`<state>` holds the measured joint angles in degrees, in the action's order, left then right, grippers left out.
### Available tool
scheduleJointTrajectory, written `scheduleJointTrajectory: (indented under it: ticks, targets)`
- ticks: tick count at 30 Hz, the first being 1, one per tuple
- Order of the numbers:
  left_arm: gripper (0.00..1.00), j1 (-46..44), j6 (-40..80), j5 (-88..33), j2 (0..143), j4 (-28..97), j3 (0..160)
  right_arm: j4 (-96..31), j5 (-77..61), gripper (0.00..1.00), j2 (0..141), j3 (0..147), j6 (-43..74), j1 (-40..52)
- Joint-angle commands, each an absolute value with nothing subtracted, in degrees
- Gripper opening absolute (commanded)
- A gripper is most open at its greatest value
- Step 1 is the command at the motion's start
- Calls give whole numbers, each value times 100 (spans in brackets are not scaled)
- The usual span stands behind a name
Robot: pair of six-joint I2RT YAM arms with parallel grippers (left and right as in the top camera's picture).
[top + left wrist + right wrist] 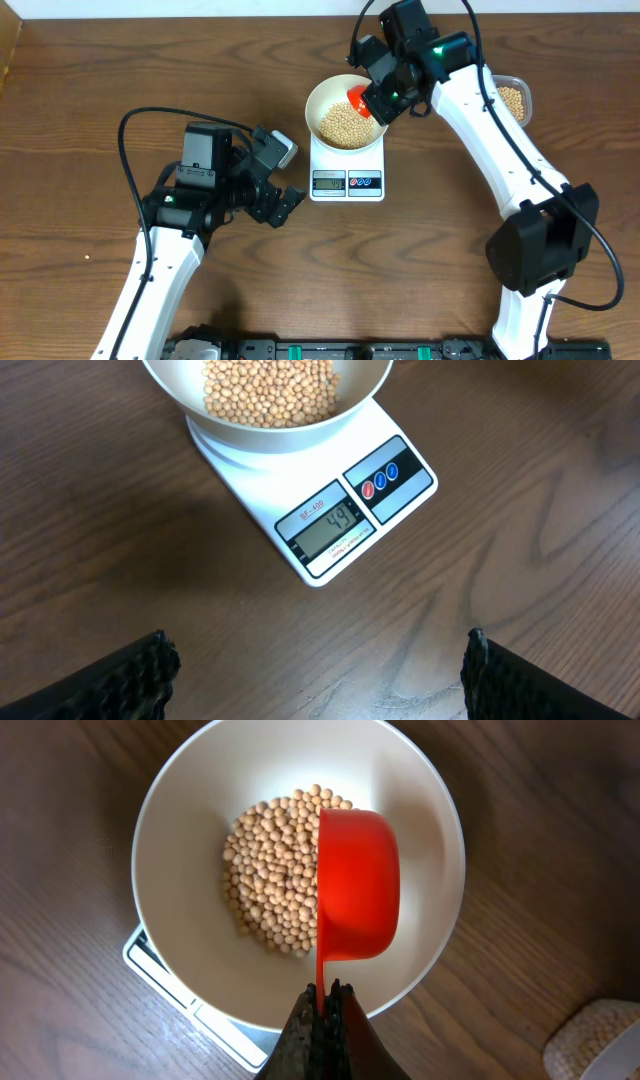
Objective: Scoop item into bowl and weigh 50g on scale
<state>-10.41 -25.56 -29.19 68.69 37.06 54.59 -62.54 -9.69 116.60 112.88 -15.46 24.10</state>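
We work on a dark wood-grain counter [80, 120]. Small tan beans [275, 880] lie heaped in the white bowl [180, 810], which sits on the scale [340, 510]; its window reads 49. Our right tool [322, 995] pinches the handle of a red scoop [358, 885] over the bowl. Our left tool [318, 643] is spread wide and holds nothing, near the scale.
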Motion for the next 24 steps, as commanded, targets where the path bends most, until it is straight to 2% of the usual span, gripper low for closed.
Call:
scheduleJointTrajectory:
  ticks: [1,8,24]
  targets:
    - [93,-1059,-2609,-2888,6886,3712,5437,-6263,-760,1,11459,11434,-1533,2510]
    - [93,-1059,-2609,-2888,6886,3712,5437,-6259,-786,1,11459,11434,-1522,2482]
    - [93,-1059,-2609,-2888,6886,3712,5437,-6233,-2696,1,11459,11434,-1431,1675]
